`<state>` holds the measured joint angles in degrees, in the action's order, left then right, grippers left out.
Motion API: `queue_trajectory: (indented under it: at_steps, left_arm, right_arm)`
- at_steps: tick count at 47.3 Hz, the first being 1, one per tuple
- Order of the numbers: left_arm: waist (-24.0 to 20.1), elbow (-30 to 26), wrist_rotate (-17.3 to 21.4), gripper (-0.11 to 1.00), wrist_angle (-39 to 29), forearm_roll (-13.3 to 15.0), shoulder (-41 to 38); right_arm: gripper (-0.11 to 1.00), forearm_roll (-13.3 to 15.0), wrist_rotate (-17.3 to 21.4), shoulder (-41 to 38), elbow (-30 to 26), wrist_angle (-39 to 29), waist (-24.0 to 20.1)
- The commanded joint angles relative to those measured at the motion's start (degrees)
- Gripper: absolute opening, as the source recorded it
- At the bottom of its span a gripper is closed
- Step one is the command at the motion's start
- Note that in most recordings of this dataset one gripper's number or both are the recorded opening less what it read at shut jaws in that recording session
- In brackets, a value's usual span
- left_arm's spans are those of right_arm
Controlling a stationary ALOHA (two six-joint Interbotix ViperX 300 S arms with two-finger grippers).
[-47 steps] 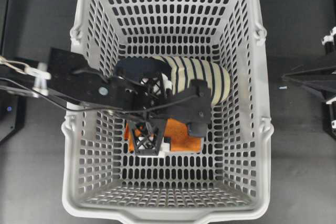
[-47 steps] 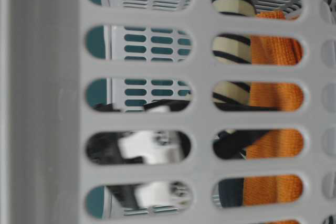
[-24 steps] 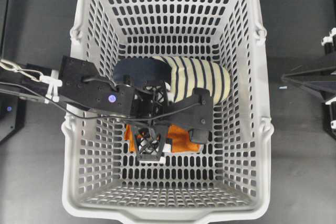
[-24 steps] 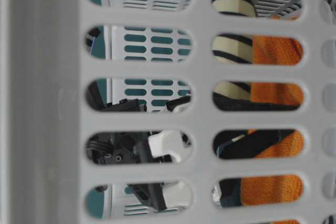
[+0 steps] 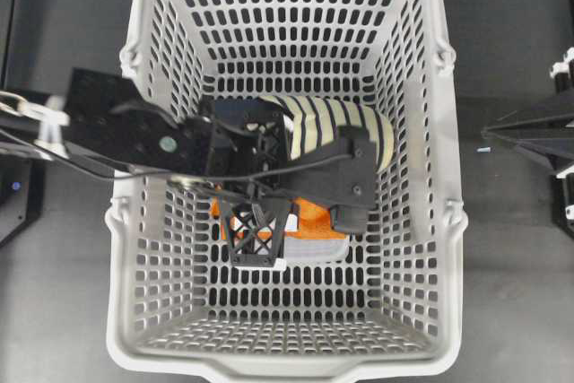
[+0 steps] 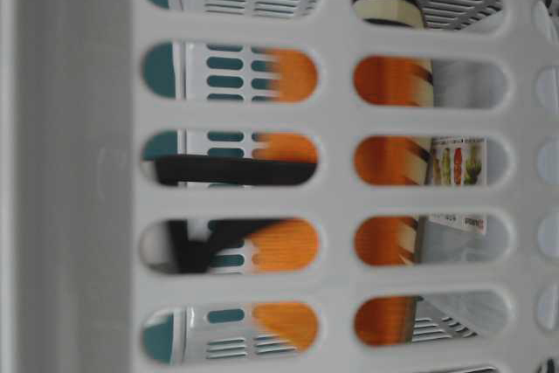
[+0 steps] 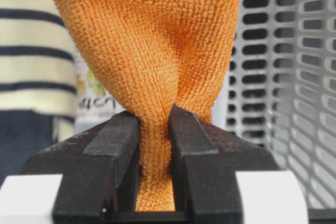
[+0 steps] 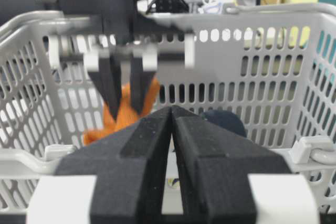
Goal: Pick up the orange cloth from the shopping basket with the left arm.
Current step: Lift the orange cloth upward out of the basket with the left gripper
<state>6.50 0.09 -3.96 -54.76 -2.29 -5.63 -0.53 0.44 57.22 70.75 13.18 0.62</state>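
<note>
Even, bright lighting, soft shadows; orange cloth (image 6: 288, 246) motion-smeared in table-level view — left gripper (image 8: 125, 85) blurred from right wrist.

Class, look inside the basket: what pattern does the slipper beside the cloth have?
Cream with navy stripes, on the slipper; the overhead view shows it best.

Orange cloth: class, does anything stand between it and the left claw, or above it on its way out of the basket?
Nothing visible. The left claw already pinches the orange cloth, and the shopping basket is open-topped; only the arm is above.
</note>
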Motion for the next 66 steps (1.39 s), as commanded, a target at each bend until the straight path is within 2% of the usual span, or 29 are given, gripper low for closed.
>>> queue_trajectory:
  at_steps: [1, 11, 17, 66]
  left_arm:
    - [0.18, -7.21, -0.18, 0.12, -6.33, -0.26, 2.37]
    - [0.26, -20.48, -0.35, 0.12, -17.93, -0.18, 2.11]
    - [0.18, -25.40, -0.35, 0.12, -21.71, -0.26, 1.93]
    - [0.18, -24.79, -0.44, 0.12, -22.32, -0.18, 1.76]
  right_arm:
    - [0.00, -0.18, 0.00, -0.18, -0.44, 0.35, 0.09]
    - [0.00, -0.18, 0.00, 0.44, -0.35, 0.35, 0.09]
    - [0.00, -0.18, 0.00, 0.70, -0.26, 0.26, 0.09]
    - [0.00, -0.26, 0.00, 1.23, -0.26, -0.26, 0.09]
